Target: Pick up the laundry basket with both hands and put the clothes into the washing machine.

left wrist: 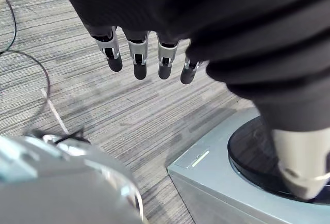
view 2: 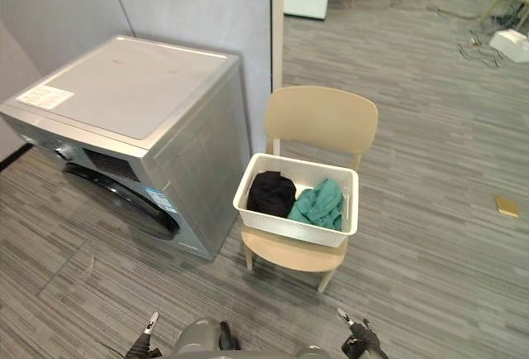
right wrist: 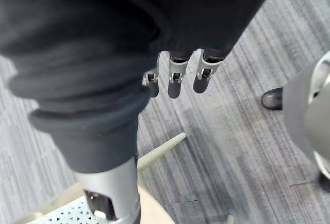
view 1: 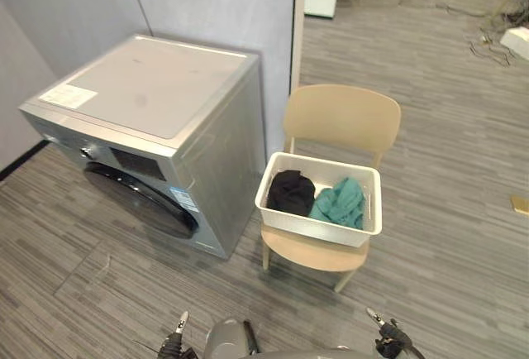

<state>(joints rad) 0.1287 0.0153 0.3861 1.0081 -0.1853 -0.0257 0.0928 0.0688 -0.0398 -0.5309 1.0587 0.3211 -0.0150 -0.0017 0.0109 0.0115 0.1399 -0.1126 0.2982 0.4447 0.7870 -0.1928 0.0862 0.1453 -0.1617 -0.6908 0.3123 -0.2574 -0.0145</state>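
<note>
A white laundry basket (view 1: 318, 228) sits on the seat of a beige wooden chair (view 1: 340, 117). Inside it lie a black garment (view 1: 291, 192) on the left and a teal garment (view 1: 339, 202) on the right. To the chair's left stands a silver washing machine (view 1: 157, 94) with its dark round door (view 1: 140, 198) shut. My left hand (view 1: 175, 341) hangs low at the bottom of the view, well short of the basket; its fingers (left wrist: 138, 61) are straight and hold nothing. My right hand (view 1: 388, 338) hangs low on the other side, fingers (right wrist: 174, 82) straight and empty too.
A grey partition wall (view 1: 215, 3) runs behind the machine and chair. Grey plank floor (view 1: 438, 235) spreads open to the right of the chair, with a small yellow object (view 1: 520, 203) lying on it. Cables (view 1: 492, 49) and furniture stand far back.
</note>
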